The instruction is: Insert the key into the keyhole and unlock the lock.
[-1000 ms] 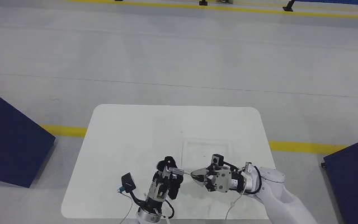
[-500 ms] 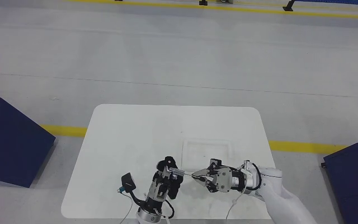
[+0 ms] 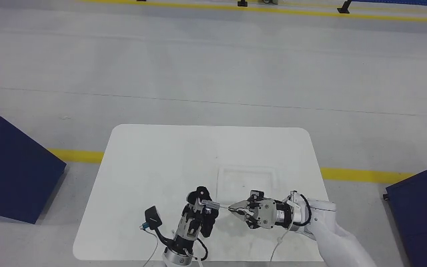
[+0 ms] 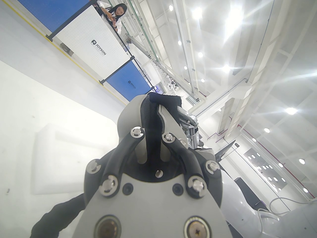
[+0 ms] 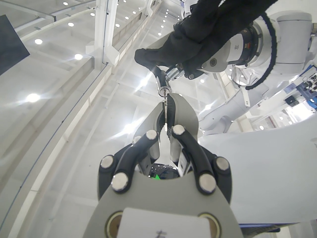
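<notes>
My left gripper [image 3: 204,203] is shut on a chrome lock [image 4: 190,126], held up above the white table's near part. From the right, my right gripper [image 3: 237,210] is shut on a thin metal key [image 5: 165,111], pinched flat between its pads. The key's tip meets the round keyhole [image 5: 164,91] at the lock's [image 5: 173,73] end. How deep the blade sits I cannot tell. The left gripper's [image 5: 161,71] black-covered fingers [image 5: 151,59] wrap the lock body and hide most of it. The two grippers stand roughly crosswise to each other.
A shallow white tray [image 3: 245,179] lies on the white table [image 3: 147,167] just beyond the grippers; it also appears as the tray [image 4: 62,154] in the left wrist view. Dark blue panels [image 3: 20,173] stand off both sides of the table.
The right gripper has rolled a little about its axis and its fingertips have stayed in place. The left arm has stayed put.
</notes>
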{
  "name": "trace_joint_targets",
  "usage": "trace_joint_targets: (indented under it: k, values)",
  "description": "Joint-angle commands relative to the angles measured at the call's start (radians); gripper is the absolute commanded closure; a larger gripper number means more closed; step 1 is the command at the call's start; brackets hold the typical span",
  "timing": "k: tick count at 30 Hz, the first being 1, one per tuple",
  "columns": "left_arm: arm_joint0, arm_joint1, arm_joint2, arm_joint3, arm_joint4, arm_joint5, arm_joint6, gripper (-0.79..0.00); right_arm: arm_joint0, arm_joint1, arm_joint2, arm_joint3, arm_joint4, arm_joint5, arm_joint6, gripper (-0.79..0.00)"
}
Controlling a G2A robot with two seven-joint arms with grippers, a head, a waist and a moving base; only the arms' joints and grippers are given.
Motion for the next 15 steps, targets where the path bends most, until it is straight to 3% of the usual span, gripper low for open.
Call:
trace_joint_targets:
  k: [1,15]
  values:
    - [0.0,0.0,0.0,0.0,0.0,0.0,0.0,0.0,0.0,-0.001,0.003,0.004,0.04,0.029,-0.025,0.0]
    - [0.0,0.0,0.0,0.0,0.0,0.0,0.0,0.0,0.022,-0.008,-0.003,0.017,0.262,0.155,-0.208,0.0]
